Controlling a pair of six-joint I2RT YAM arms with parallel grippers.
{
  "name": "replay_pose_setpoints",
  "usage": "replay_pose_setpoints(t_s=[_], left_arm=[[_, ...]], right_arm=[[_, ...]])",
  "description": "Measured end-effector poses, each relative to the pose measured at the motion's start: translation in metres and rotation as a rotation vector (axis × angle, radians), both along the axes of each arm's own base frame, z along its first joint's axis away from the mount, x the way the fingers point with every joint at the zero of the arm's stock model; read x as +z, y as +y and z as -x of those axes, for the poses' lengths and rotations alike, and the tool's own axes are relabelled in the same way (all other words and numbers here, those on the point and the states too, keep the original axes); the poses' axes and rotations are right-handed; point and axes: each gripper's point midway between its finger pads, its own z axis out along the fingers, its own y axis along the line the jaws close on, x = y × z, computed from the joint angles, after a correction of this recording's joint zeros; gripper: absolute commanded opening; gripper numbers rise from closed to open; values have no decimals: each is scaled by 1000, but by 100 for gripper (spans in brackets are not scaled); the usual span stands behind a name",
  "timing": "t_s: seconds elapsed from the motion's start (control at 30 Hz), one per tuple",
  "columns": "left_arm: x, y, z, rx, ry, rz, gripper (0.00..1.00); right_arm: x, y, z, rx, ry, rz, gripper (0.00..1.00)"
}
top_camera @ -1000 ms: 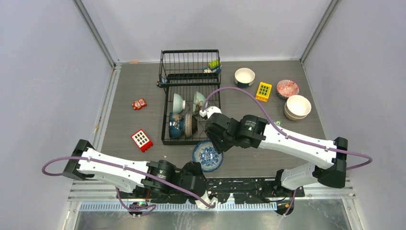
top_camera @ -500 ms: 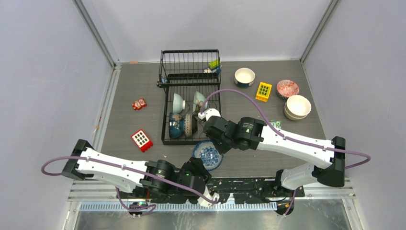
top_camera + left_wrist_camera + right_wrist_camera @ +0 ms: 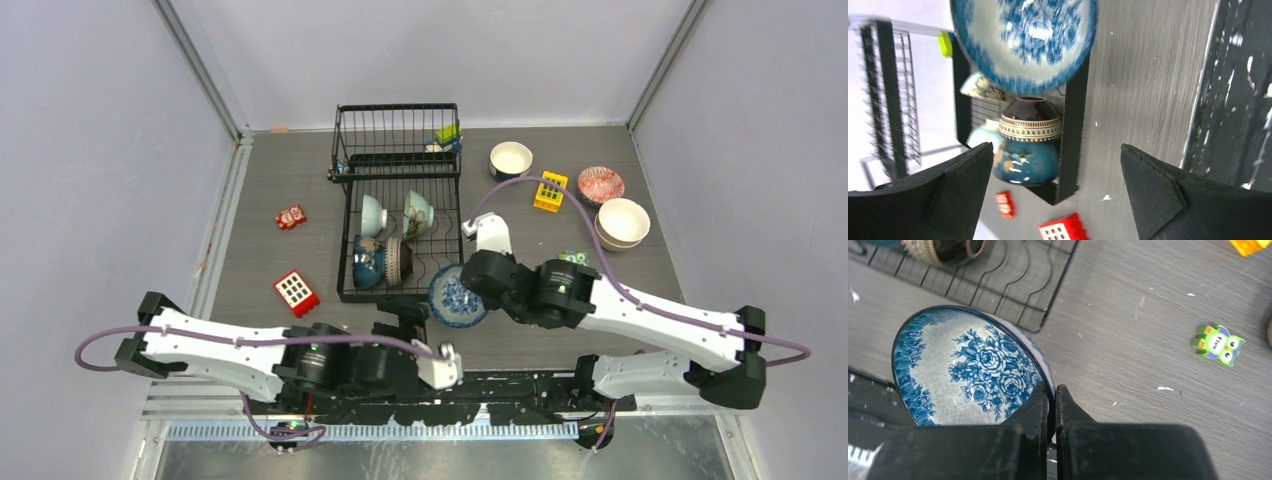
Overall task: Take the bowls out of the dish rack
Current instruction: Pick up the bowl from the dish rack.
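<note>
- Pinching the rim of the blue-and-white floral bowl [image 3: 973,365] with the right jaws, pressed nearly together over the thin edge.
- Holding that bowl tilted, its painted inside turned up and toward the left arm [image 3: 215,348], just off the near right corner of the black wire dish rack [image 3: 395,158] and outside its frame; cannot tell whether it is clear of the worktop [image 3: 280,170].
- Spread wide at the left jaws, with nothing between them, aimed toward the near edge of the rack, left of the floral bowl without touching it.
- Inside the rack, on edge among the tines: a pale teal bowl [image 3: 372,214] and a pale patterned bowl [image 3: 418,212] in the far row, a dark teal bowl [image 3: 366,262] touching a brown banded bowl [image 3: 398,260] in the near row.
- In the raised back section: small green and yellow blocks [image 3: 447,135].
- Out on the worktop right of the rack: a white-lined dark bowl [image 3: 511,160], a red-patterned bowl [image 3: 600,185] and a stack of cream bowls [image 3: 622,222], with a yellow block [image 3: 549,190] between the first two.
- Just beside the right arm [image 3: 640,310]: a green owl toy [image 3: 1218,344], flat on the worktop.
- Left of the rack, well apart: a small red toy [image 3: 291,217] and a red windowed block [image 3: 296,292].
</note>
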Motion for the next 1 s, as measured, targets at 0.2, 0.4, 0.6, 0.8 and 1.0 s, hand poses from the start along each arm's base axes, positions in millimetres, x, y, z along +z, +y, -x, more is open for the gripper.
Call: replay_pose_setpoints(t_s=[0.2,0.4,0.6,0.8,1.0], left_arm=[[10,19,-28,274,262,398,100],[23,18,-61,589,519,810,99],[15,-38,-73,839,800,932,100],[2,-73,-75,987,934,967,91],[2,-73,-82,1050,925,1012,63]], right_arm=[[8,-35,-12,-135,-102,-69,1],[-7,-54,-15,-222,-120,-103,1],[-16,-57,-18,-280,-106,-141,1],[-21,-56,-20,-336,-62,-221,1],[-23,-51,-16,-355,-13,-276,1]])
